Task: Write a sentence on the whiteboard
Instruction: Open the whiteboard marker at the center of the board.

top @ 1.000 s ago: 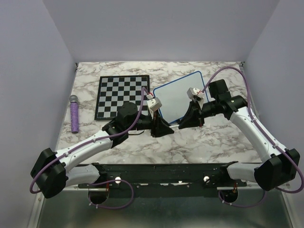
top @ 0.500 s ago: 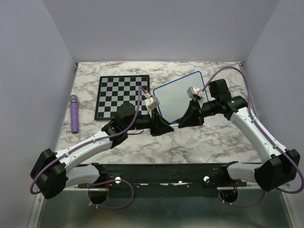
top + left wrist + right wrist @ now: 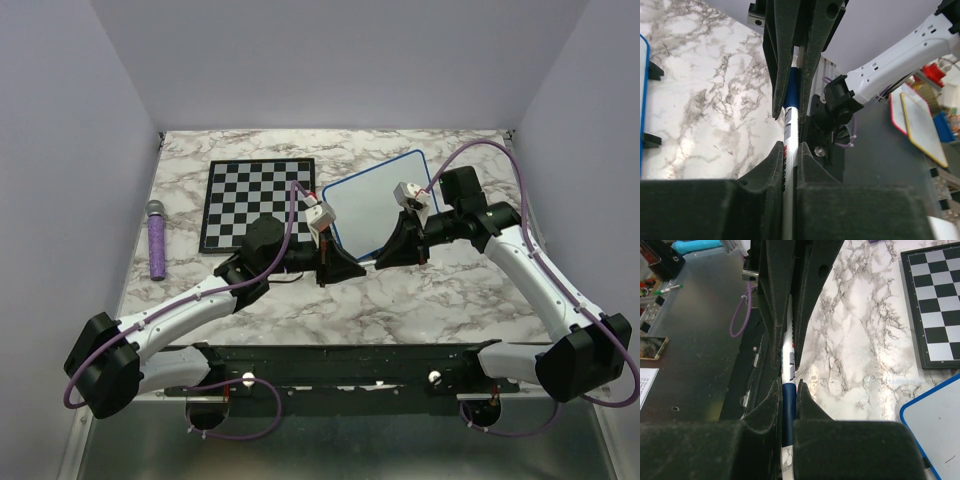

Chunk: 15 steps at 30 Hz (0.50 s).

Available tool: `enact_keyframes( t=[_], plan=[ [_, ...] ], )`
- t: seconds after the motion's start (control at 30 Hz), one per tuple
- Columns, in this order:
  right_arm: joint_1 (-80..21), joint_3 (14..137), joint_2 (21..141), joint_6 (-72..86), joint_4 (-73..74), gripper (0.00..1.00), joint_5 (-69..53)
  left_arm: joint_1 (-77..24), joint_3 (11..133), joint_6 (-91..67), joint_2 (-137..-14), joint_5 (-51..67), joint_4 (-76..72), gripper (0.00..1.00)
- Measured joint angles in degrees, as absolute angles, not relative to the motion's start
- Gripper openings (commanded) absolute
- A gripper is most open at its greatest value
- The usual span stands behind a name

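"Top external view first: what's hidden?" asks Mara.

"Most of the marker. The left gripper (image 3: 345,270) and right gripper (image 3: 395,255) meet tip to tip over the near edge of the whiteboard (image 3: 372,200). Their dark bulk covers all but a short white piece of the marker between them, along with that stretch of blue frame."

"And the wrist views?"

"Left wrist shows the marker (image 3: 789,125), a white barrel with a blue section, running from one pair of fingers (image 3: 771,165) into the other. Both grippers are clenched on it. The print on the barrel is too blurred to read, and its ends are covered or cut off."

"What's changed from a second ago?"

"The left gripper has closed down onto the barrel, and its wrist has edged slightly toward the chessboard (image 3: 258,203). The right arm and the whiteboard sit as they did."

"Where's the whiteboard?"

"Lying on the marble tabletop (image 3: 450,300), turned at an angle, its left corner just beside the chessboard. Whether anything is written on it I cannot tell from this height. A purple microphone (image 3: 157,240) lies well apart, near the tabletop's left edge."
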<state>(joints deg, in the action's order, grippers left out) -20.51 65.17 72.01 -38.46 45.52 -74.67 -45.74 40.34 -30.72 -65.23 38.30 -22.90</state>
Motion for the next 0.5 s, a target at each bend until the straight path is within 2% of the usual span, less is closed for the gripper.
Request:
enact_keyframes(
  t=[0.07, 0.17, 0.5],
  plan=[
    [-20.5, 65.2, 72.1, -38.6, 45.6, 0.01, -74.7, -45.7, 40.4, -30.5, -65.4, 38.6, -22.9, 0.05],
    [-20.5, 65.2, 72.4, -39.0, 46.2, 0.01, -74.6, -45.5, 40.7, -30.2, -66.0, 39.2, -22.5, 0.23],
    [-20.2, 65.2, 73.0, -40.4, 47.3, 0.01, -74.3, -45.4, 43.6, -27.5, -67.7, 40.8, -17.0, 0.24]
  ],
)
